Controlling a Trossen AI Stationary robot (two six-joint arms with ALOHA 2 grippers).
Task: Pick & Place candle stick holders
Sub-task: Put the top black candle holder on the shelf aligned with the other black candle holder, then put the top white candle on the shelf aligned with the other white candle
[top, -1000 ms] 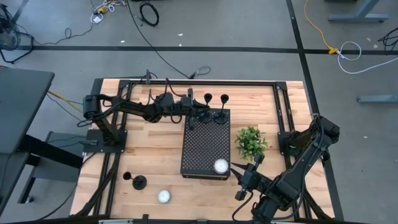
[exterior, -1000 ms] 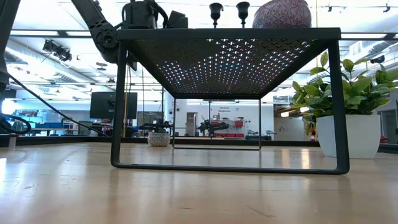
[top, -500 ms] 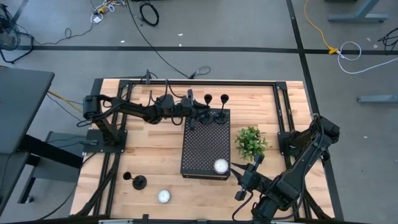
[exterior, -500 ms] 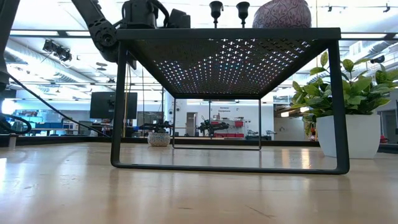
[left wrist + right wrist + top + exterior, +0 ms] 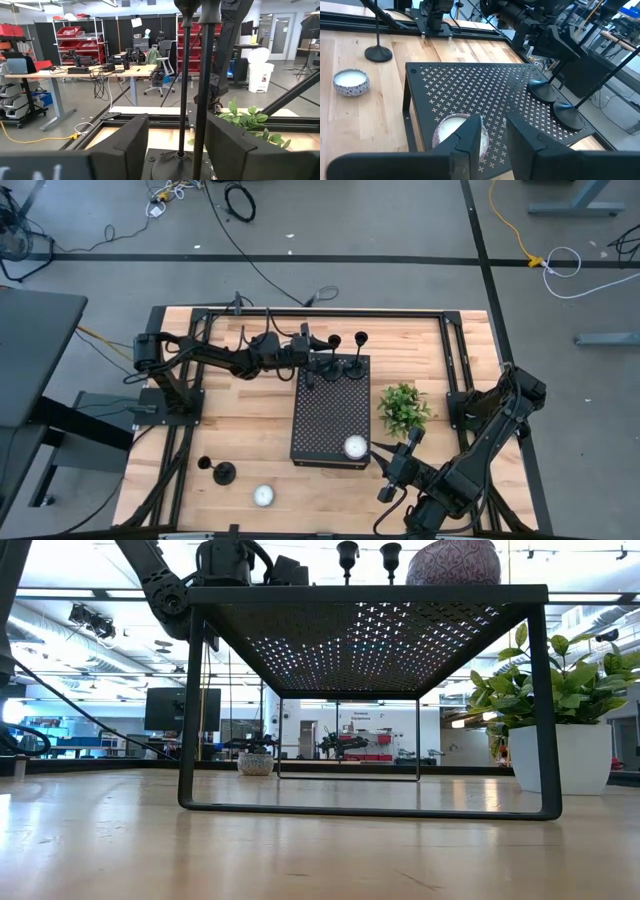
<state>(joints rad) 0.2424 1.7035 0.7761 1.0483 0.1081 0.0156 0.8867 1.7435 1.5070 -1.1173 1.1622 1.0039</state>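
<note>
Left gripper (image 5: 313, 358) of mine sits at the far left corner of the black perforated stand (image 5: 330, 420), its fingers (image 5: 131, 145) spread apart on either side of a candle stick holder's stem (image 5: 182, 85), not clamping it. Two candle stick holders (image 5: 345, 358) stand on the far edge of that stand, side by side and near each other. A third candle stick holder (image 5: 223, 472) is down on the table near its near left corner, with a small white bowl (image 5: 263, 496) just beside it. Another white bowl (image 5: 355, 447) rests on the stand's near right corner, and a green plant (image 5: 403, 408) stands beside the stand on the right.

These holders look like rigid metal: light, stiff, smooth, with most of the weight probably low in the round base. The thin stem is the natural place to pinch, fairly low so the base does not swing. Being tall and narrow, each will likely tip at a sideways nudge, so I would come off straight.

Right gripper (image 5: 492, 137) waits beside the stand's near right corner, its fingers parted by a narrow gap and holding nothing.
</note>
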